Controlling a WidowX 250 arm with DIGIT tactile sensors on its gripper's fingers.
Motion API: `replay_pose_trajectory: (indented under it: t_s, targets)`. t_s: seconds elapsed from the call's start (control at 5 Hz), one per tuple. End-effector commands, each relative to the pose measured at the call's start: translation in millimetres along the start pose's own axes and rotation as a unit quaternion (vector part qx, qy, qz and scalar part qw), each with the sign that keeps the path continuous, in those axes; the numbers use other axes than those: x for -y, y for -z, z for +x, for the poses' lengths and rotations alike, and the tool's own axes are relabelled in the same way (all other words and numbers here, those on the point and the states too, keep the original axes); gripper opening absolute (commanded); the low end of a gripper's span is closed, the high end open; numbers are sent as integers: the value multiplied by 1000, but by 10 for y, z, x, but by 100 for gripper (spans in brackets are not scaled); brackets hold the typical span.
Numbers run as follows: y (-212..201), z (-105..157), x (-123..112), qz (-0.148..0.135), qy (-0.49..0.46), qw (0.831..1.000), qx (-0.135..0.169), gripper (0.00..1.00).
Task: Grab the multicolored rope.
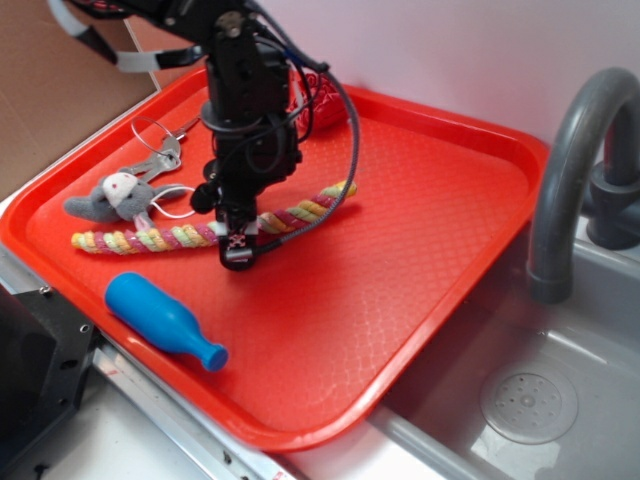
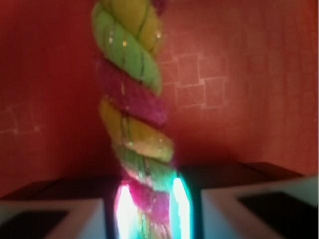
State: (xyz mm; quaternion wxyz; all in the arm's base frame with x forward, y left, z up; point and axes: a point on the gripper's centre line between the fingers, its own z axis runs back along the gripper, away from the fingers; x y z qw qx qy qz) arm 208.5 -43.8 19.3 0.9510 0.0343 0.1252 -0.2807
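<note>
A red tray (image 1: 420,250) lies beside a sink (image 1: 560,400). On it the rope (image 1: 160,238) stretches across the middle, a blue bottle (image 1: 160,320) nearer the front. The hand (image 1: 237,240) pinches the rope mid-length.

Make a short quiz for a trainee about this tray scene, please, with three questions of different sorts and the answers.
1. True or false: the gripper stands over the blue bottle.
2. Which thing touches the multicolored rope near its left end? A) the faucet B) the grey plush mouse C) the drain
3. In the wrist view, what lies between the fingers?

Key: 1. False; it is over the rope's middle. 2. B. 3. The multicolored rope, on the red tray.
</note>
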Motion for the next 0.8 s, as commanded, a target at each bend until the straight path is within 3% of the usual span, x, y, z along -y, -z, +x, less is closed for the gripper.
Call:
replay_pose_trajectory:
  t_s: [0.0,0.4,0.6]
  targets:
    - [-904,-243,-219,-115,-223,965,81,0]
    - [-1626,-695,-126,-117,-402,894,158,0]
    - [-1626,-608,-107,-69,-381,909,156,0]
